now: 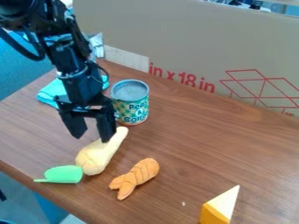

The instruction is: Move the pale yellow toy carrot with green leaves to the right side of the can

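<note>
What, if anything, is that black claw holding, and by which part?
Nothing: the open gripper hangs by the pale yellow toy, its fingers apart and empty.

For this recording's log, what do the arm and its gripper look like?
The arm is black, with blocky jointed segments and small light marks at its joints; a thick black cable loops beside its upper part. The gripper is black too, with two broad, angular fingers.

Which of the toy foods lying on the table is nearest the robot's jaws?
The pale yellow piece with a rounded end and long neck, right by the jaws; the green piece, orange piece and yellow wedge lie farther off.
</note>
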